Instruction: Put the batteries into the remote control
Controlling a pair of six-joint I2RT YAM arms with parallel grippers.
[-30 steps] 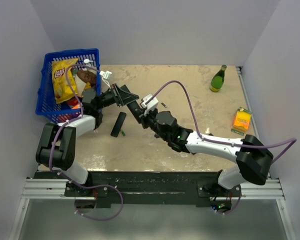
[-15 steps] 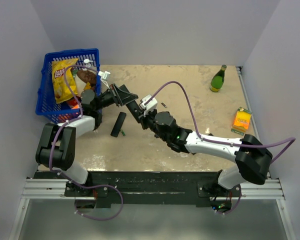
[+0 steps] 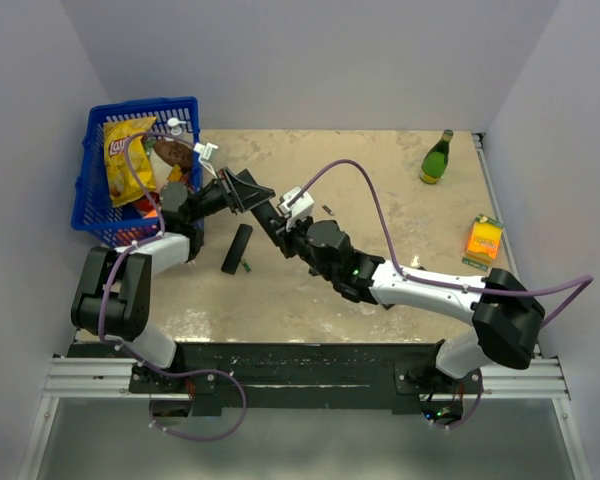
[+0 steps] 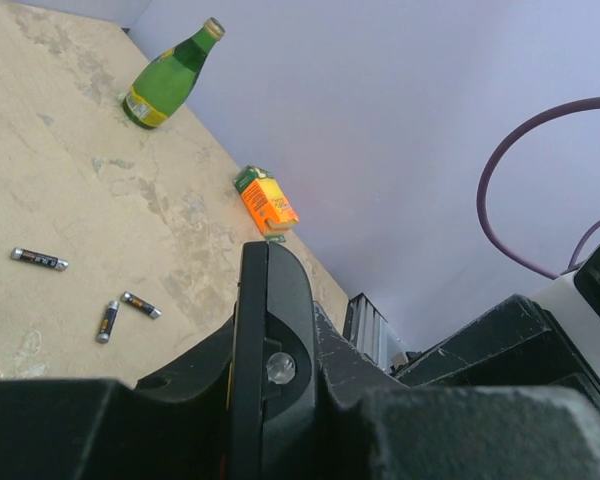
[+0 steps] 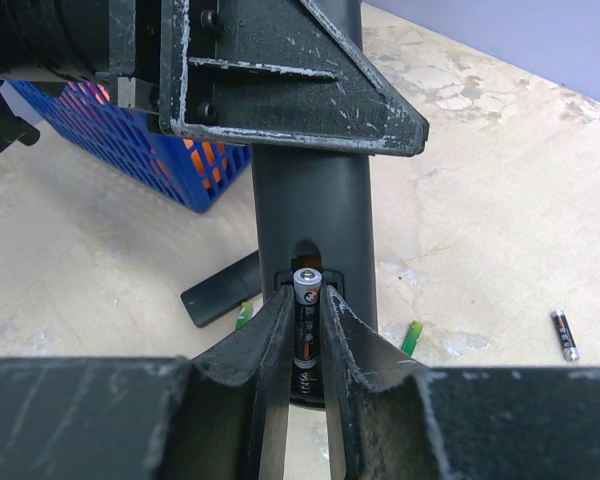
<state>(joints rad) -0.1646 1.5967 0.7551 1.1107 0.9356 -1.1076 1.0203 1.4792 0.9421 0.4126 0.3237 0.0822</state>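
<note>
The long black remote control [image 5: 310, 215] is held off the table between both grippers, with its battery bay open. My left gripper [image 3: 244, 190] is shut on its far end, whose edge shows in the left wrist view [image 4: 270, 310]. My right gripper [image 5: 302, 300] is opening around a battery [image 5: 306, 320], which stands in the open bay, pale cap up, above a spring. Three more batteries [image 4: 38, 259] [image 4: 106, 321] [image 4: 141, 305] lie loose on the table. One also shows in the right wrist view [image 5: 564, 335].
A flat black piece [image 3: 237, 248] lies on the table under the grippers, with small green items beside it [image 5: 242, 316]. A blue basket [image 3: 90, 190] with a chips bag stands at the far left. A green bottle [image 3: 436, 158] and an orange carton [image 3: 484, 241] stand at the right.
Both grippers, with the remote between them, have stayed in place. The left grip has not changed, but the right gripper has begun to open.
</note>
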